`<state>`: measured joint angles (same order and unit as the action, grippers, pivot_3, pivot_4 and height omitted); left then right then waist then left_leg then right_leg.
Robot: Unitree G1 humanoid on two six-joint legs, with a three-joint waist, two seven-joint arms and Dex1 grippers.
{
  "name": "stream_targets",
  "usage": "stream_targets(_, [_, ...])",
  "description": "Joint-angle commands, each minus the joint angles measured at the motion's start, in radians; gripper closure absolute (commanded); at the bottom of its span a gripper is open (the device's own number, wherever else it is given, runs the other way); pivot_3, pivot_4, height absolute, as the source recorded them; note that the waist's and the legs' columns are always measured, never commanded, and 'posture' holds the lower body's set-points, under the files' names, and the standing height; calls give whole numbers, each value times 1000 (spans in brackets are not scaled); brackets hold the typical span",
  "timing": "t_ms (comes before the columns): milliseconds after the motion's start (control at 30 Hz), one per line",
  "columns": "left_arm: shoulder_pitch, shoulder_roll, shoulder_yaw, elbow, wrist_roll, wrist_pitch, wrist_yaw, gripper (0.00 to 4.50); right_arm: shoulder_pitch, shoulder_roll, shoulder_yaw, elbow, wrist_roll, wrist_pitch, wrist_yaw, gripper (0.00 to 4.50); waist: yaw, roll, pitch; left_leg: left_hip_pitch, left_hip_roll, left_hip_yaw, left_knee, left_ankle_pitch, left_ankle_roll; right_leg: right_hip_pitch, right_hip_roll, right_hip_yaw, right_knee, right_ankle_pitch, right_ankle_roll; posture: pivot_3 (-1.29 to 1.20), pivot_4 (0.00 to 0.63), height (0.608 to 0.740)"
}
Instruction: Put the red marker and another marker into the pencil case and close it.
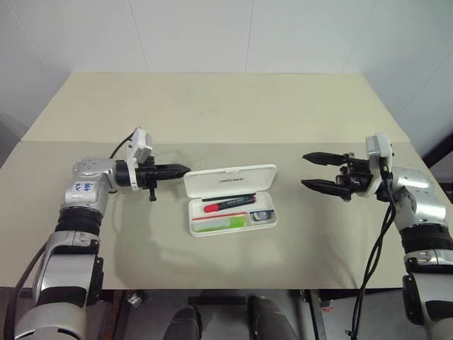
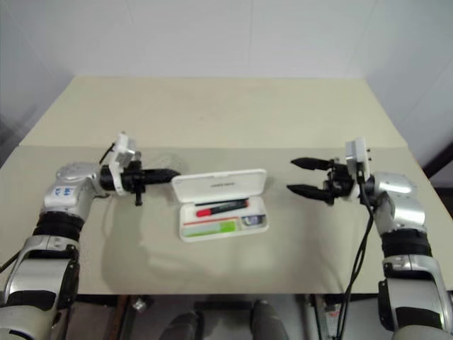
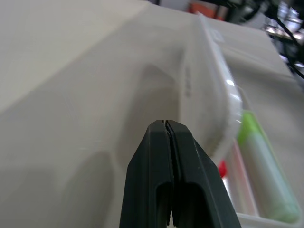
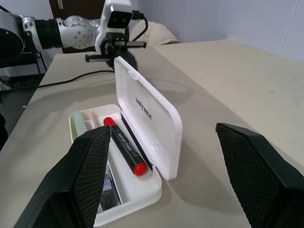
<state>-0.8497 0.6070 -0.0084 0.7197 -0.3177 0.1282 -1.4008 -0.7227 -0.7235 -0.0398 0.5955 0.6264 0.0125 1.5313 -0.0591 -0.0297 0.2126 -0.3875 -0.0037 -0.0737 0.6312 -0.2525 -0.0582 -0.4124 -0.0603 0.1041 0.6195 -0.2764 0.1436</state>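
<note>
White plastic makes up the pencil case [image 1: 230,200], which lies open in the middle of the pale table [image 1: 212,106], with its lid standing up along the 12 o'clock side of the tray. The red marker [image 1: 230,204] lies inside the tray, just under the lid, with its black part pointing toward 3 o'clock. The green highlighter [image 1: 221,224] lies in the tray too, at the 6 o'clock side of the red marker. A small dark thing [image 1: 262,214] sits in the tray's corner at about 4 o'clock; what it is cannot be told. The left gripper [image 1: 182,170] is at 9 o'clock from the case, with its two black fingers pressed tight together and nothing between them. Its tip points at the lid's near end, very close to it; whether it touches cannot be told. The right gripper [image 1: 313,171] is at 3 o'clock from the case, well apart from it. Its fingers are spread wide with nothing in them, and they point toward the case.
</note>
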Motion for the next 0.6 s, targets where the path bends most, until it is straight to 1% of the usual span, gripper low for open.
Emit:
stream_targets(33, [-21, -15, -35, -21, 21, -29, -83, 4473, -52, -50, 12, 33, 75, -23, 83, 0, 0, 0, 0, 0, 0, 0, 0, 0, 0, 0, 0, 0, 0, 0, 0, 0, 150, 740])
stream_targets(233, [11, -37, -91, -140, 28, 0, -135, 4473, -107, -94, 33, 103, 135, -41, 83, 0, 3, 0, 0, 0, 0, 0, 1, 0, 0, 0, 0, 0, 1, 0, 0, 0, 150, 740])
stream_targets(300, [21, -39, -102, -171, 28, 9, -136, 4473, -108, -101, 32, 100, 190, -15, 83, 0, 3, 0, 0, 0, 0, 0, 0, 0, 0, 0, 0, 0, 0, 0, 0, 0, 150, 740])
stream_targets(433, [58, -33, -141, -258, 33, 31, -144, 4473, -79, -128, 61, 69, 233, -40, 83, 0, 1, 0, 0, 0, 0, 0, 0, 0, 0, 0, 0, 1, 0, 0, 0, 0, 150, 740])
stream_targets(600, [77, -14, -181, -281, 59, 16, -151, 4473, -47, -153, 97, 29, 289, -58, 83, 0, 2, 0, 0, 0, 0, 0, 1, 0, 0, 0, 0, 1, 1, 0, 0, 0, 150, 740])
